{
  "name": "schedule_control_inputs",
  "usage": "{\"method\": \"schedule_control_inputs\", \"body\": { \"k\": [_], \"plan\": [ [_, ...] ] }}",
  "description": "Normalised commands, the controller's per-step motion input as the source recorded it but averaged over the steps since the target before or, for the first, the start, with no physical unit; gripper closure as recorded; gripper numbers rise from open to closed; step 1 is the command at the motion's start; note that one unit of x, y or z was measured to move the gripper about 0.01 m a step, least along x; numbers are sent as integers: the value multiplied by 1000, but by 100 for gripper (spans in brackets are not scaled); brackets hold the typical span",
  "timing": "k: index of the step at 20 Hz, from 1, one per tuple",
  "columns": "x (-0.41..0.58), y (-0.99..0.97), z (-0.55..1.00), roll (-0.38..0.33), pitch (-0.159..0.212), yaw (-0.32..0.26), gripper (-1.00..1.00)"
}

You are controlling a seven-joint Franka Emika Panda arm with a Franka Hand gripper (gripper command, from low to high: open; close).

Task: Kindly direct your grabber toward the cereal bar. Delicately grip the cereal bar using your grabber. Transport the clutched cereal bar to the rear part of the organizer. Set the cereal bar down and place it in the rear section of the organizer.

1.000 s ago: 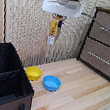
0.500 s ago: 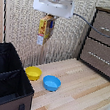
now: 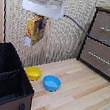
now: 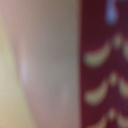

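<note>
Cereal bar [image 3: 34,30] hangs high in the air in the exterior view, under the white grabber [image 3: 42,19]. It is a flat yellow-orange pack with red print, and it hangs upright with its long side up and down. The grabber's fingers are pinched shut on the top of the pack, so the bar is held up and touches nothing else. Behind it is a pale woven wall.

Down below, the black organizer [image 3: 5,91] sits on the wooden table [image 3: 80,97], at the exterior view's left. Its walls split it into parts. The bar is well above it and a bit toward the exterior view's right, not over the box's middle. Near the organizer's right side lie a yellow bowl [image 3: 33,73] and a blue bowl [image 3: 51,83], just beside each other. A brown drawer cabinet [image 3: 104,42] stands at the exterior view's right. A dark cable [image 3: 75,25] runs from the grabber toward the cabinet.

The wrist view is very close and blurry. It shows only a dark red face of the cereal bar [image 4: 105,65] with pale curved marks, and a soft pinkish blur next to it. I cannot tell what that blur is. No table, bowls or organizer show here, and the fingers cannot be made out.

Half a second ago the grabber and bar were further toward the exterior view's right. Now they sit more to the left. The bowls, organizer and cabinet have not moved.
</note>
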Motion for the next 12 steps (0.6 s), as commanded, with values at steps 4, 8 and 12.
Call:
{"method": "schedule_control_inputs", "body": {
  "k": [4, 8, 12],
  "plan": [
    [103, 731, 354, 14, 13, -107, 100],
    [131, 774, 331, 16, 28, -87, 100],
    [139, 790, 287, 21, 50, -74, 100]
  ]
}}
